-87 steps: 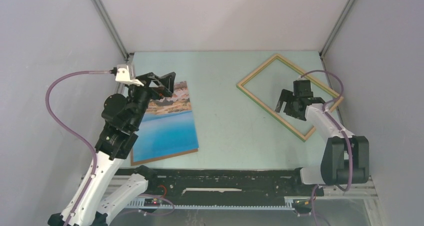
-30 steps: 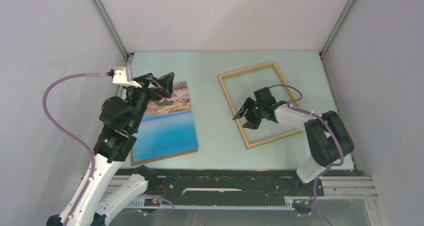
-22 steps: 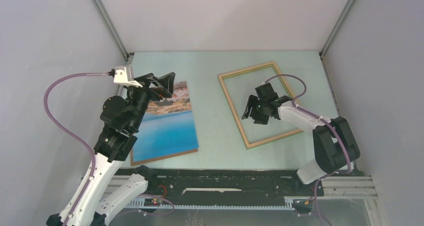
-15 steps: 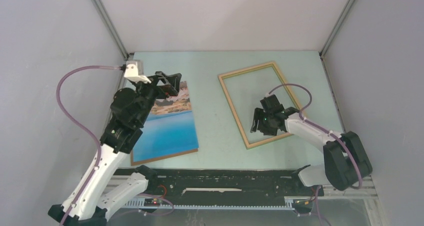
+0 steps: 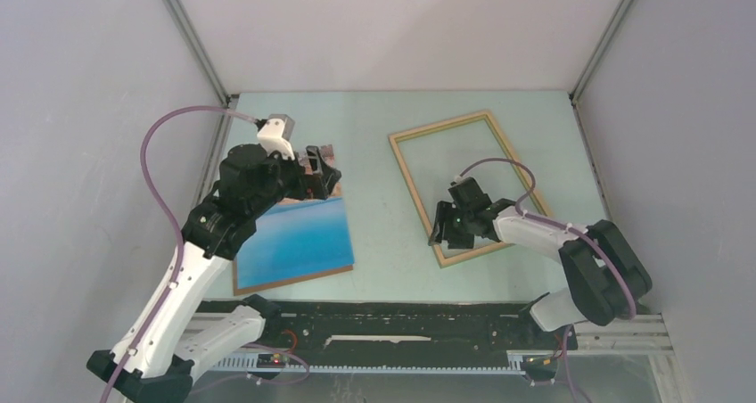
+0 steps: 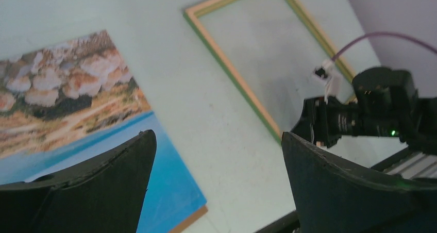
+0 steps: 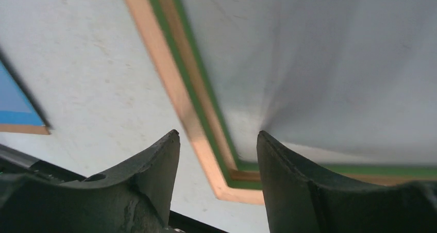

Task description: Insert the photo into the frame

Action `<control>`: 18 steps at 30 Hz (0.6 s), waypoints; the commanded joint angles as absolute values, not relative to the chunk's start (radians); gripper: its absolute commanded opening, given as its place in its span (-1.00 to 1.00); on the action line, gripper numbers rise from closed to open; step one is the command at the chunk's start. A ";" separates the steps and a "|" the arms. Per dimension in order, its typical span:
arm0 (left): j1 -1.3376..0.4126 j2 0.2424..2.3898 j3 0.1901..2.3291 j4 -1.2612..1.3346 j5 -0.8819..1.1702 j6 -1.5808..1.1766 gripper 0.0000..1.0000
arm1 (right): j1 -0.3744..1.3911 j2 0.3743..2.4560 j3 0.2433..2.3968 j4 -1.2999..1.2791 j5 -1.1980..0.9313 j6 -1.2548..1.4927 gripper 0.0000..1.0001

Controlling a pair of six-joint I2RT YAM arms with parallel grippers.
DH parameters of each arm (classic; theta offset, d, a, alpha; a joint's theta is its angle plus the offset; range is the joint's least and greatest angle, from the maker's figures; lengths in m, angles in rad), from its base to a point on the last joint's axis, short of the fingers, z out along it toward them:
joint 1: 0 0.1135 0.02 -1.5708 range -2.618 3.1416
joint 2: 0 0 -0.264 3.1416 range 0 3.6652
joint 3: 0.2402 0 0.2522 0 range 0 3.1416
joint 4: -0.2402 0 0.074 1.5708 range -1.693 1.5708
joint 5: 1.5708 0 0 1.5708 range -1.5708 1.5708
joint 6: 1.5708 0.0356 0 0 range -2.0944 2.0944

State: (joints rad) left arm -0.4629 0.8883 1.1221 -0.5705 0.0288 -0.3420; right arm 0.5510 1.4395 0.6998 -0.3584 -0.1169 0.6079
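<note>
One photo (image 5: pixel 299 234) and one frame (image 5: pixel 440 125) flat on the desk (image 5: pixel 374 198), left hand (image 5: pixel 319 165) wide open above the photo's rocky end, right hand (image 7: pixel 219 135) partly open, fingers (image 7: pixel 149 181) either side of the frame's near corner

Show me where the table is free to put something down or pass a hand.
Free: the strip between the photo and the frame, the far band behind both up to the back wall, and the table inside the frame. Crowded: the frame's near left corner, at the right gripper, and the photo's far end, under the left gripper.
</note>
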 commanded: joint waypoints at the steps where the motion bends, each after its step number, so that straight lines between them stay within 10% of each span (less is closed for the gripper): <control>1: -0.466 0.863 1.087 -0.726 0.012 -0.291 0.98 | 0.601 1.514 0.720 -0.205 -0.191 0.702 0.29; 12: -0.446 0.830 1.047 -0.656 -0.046 -0.396 1.00 | 0.601 1.641 0.934 -0.135 -0.323 0.735 0.32; 18: -0.190 0.855 0.904 -0.518 0.211 -0.616 1.00 | 0.693 1.618 1.169 -0.389 -0.037 0.531 0.49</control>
